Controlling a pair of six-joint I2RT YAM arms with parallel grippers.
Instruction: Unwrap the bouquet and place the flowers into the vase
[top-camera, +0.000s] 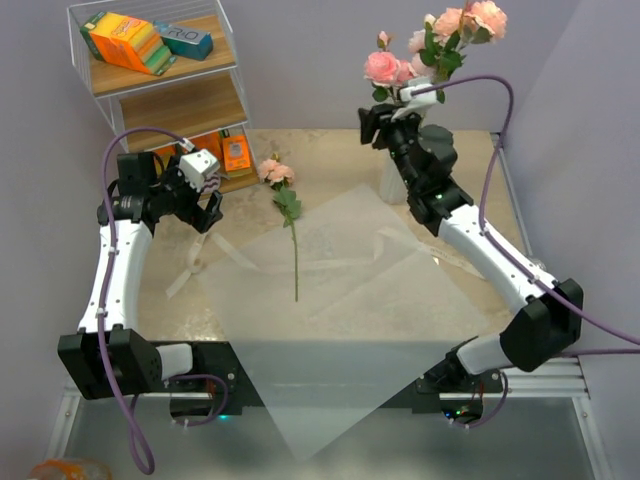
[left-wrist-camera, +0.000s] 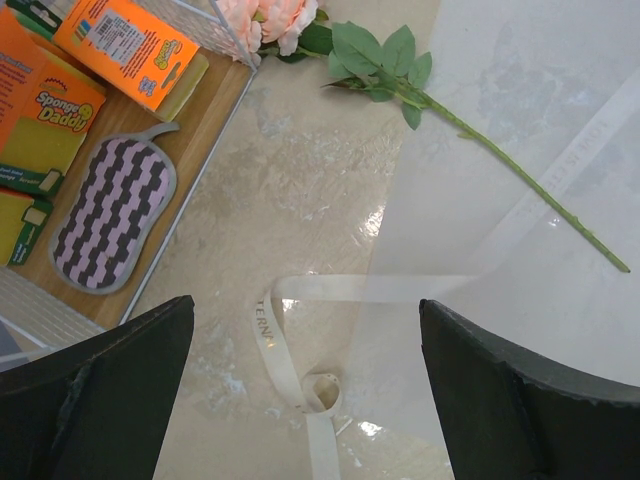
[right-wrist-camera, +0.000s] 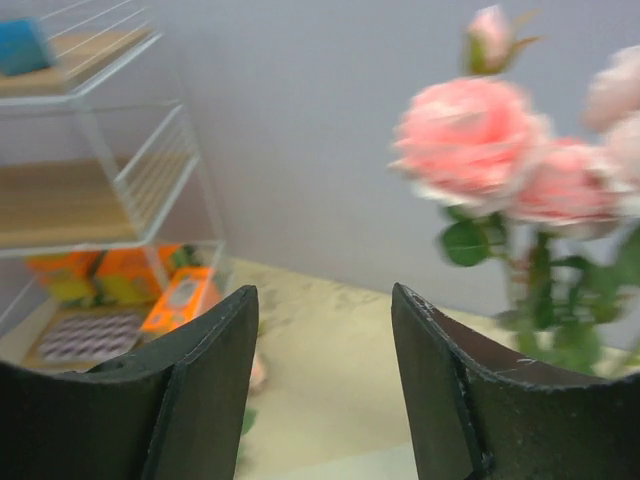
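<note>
The bouquet is undone. Its pale translucent paper (top-camera: 340, 290) lies flat on the table, with the cream ribbon (left-wrist-camera: 290, 350) loose beside it. One pink rose (top-camera: 290, 205) lies with its stem across the paper's far edge, and the left wrist view shows that same rose (left-wrist-camera: 470, 135). The other flowers (top-camera: 440, 45) stand in the white vase (top-camera: 389, 182), which my right arm mostly hides. My right gripper (top-camera: 372, 125) is open just left of those blooms (right-wrist-camera: 470, 140), nothing between its fingers. My left gripper (top-camera: 205, 205) hovers wide open over the ribbon, empty.
A white wire shelf rack (top-camera: 160, 70) stands at the back left, with sponge packs (left-wrist-camera: 120, 40) and a striped scrubber (left-wrist-camera: 110, 215) on its bottom shelf. The paper's near corner hangs over the table's front edge (top-camera: 320, 430).
</note>
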